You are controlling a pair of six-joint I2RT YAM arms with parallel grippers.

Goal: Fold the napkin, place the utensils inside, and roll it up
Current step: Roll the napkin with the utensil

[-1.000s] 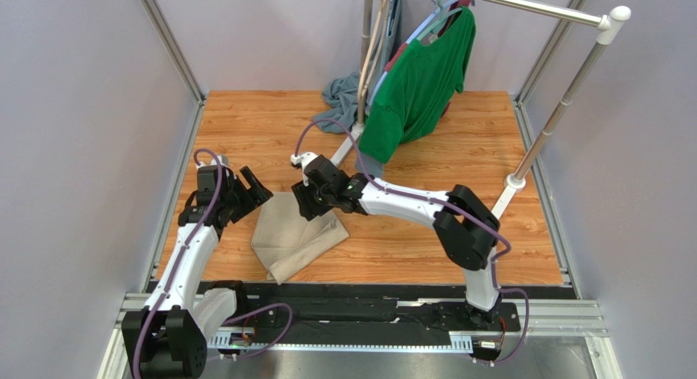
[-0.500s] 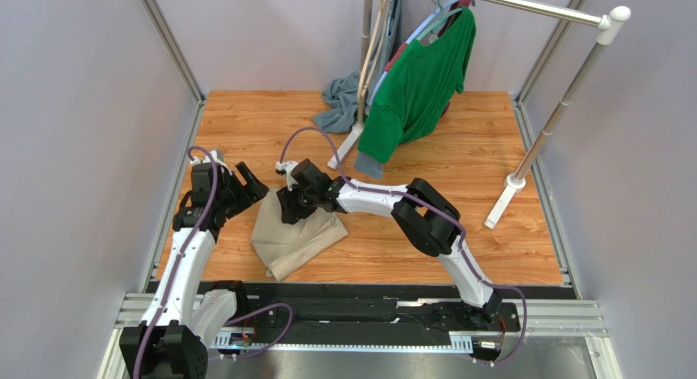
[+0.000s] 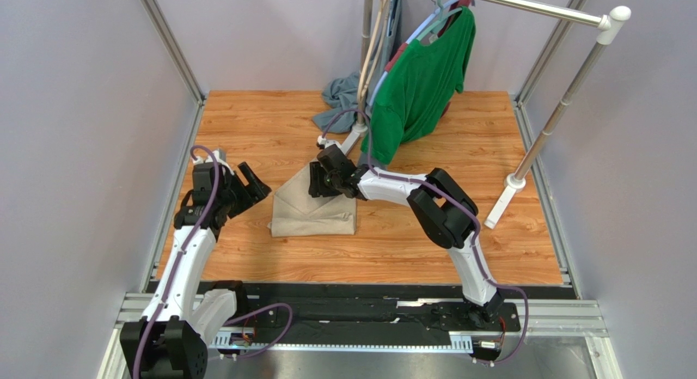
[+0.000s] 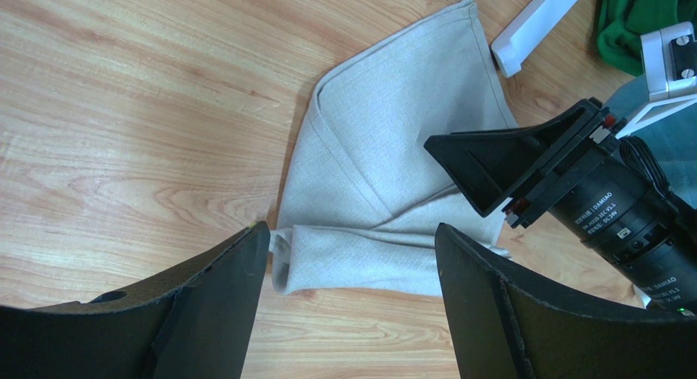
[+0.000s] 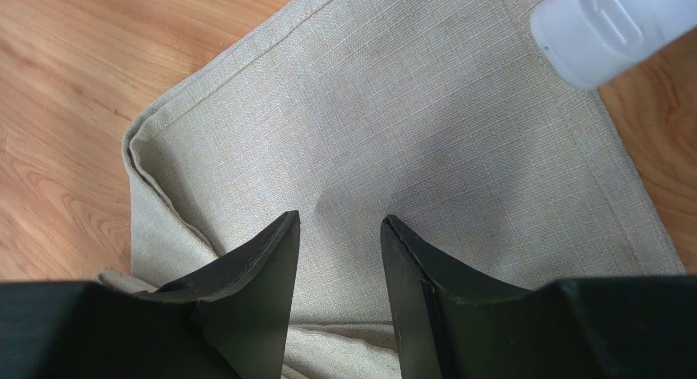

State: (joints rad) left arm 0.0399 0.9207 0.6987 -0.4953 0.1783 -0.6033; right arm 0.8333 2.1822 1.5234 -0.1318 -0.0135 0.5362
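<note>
Evidently we hold the left gripper (image 4: 352,232) spread wide and empty near the left edge of the table (image 3: 245,126), probably to leave the napkin (image 3: 315,217) free. It lies partly folded, left of centre. Our right arm (image 3: 425,201) reaches across, elbow bent, with the right gripper (image 5: 335,220) narrowly parted over the napkin's far edge, pinching nothing we can see.

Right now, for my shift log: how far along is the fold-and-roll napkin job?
Done: the napkin lies partly folded, with layers overlapping. In hand: the right tool sits over its far part, jaws parted and flat cloth showing between them; the left tool is wide open near its edge, holding nothing. Left: finishing the fold, adding the fork, which no view shows, and rolling it up.
</note>
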